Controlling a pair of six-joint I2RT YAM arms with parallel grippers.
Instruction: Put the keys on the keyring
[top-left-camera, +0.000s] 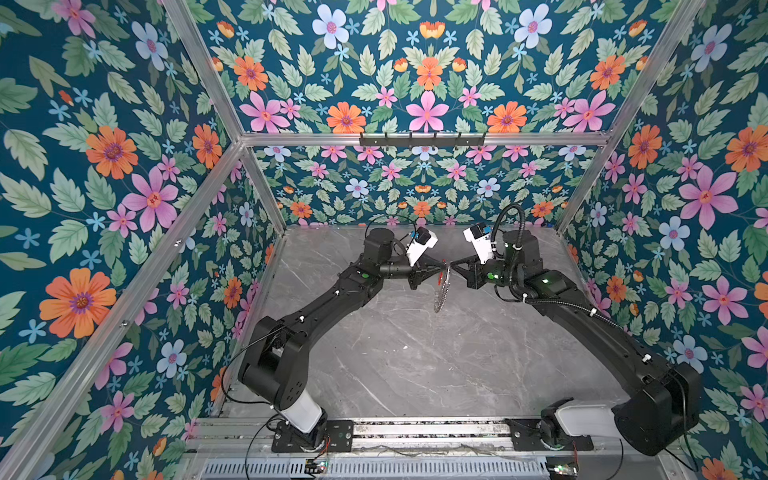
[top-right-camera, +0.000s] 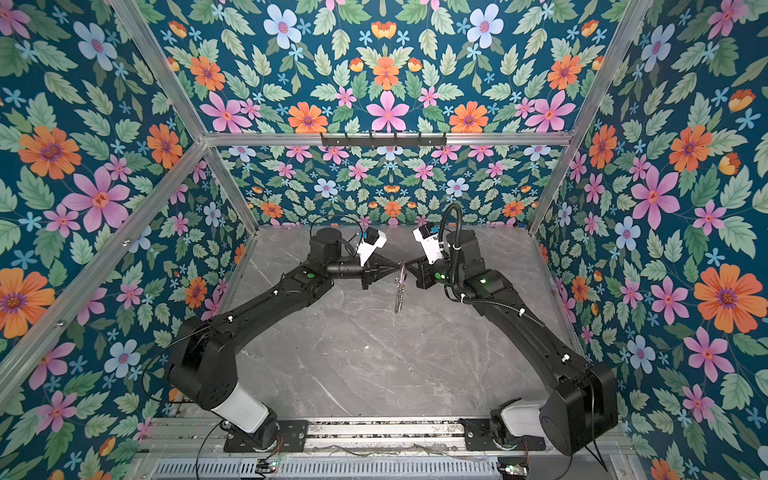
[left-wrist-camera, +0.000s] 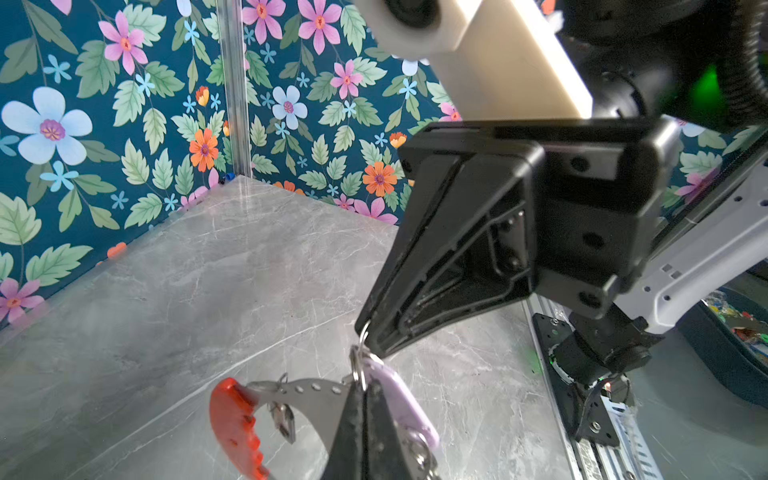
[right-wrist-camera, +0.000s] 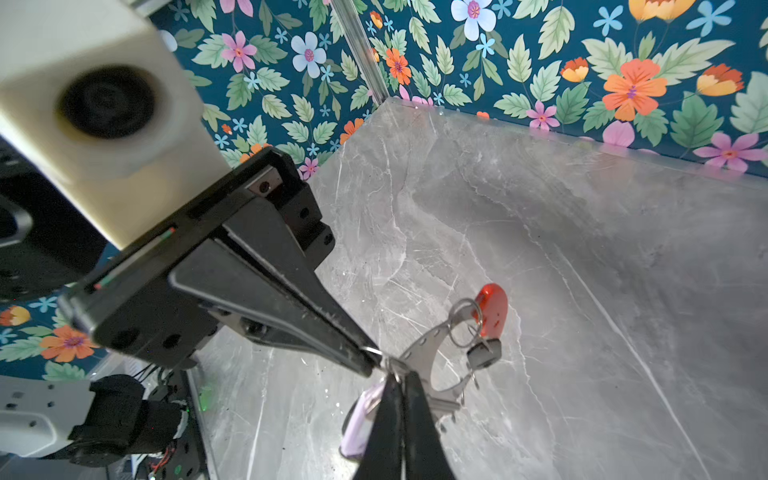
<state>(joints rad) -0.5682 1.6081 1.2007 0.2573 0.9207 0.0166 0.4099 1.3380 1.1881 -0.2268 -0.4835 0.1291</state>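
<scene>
Pinches keyring (left-wrist-camera: 307, 390) top with left pincer (right-wrist-camera: 371, 360) and right pincer (left-wrist-camera: 365, 330), pressed together.
Hangs long axis down; key tag (left-wrist-camera: 399, 395) beside keyring top, near both.

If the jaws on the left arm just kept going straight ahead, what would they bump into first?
Most likely the right gripper: the left gripper points straight at its tip, both pinching a small silver ring, with the keyring hanging below. Depth between the tips is unclear.
</scene>
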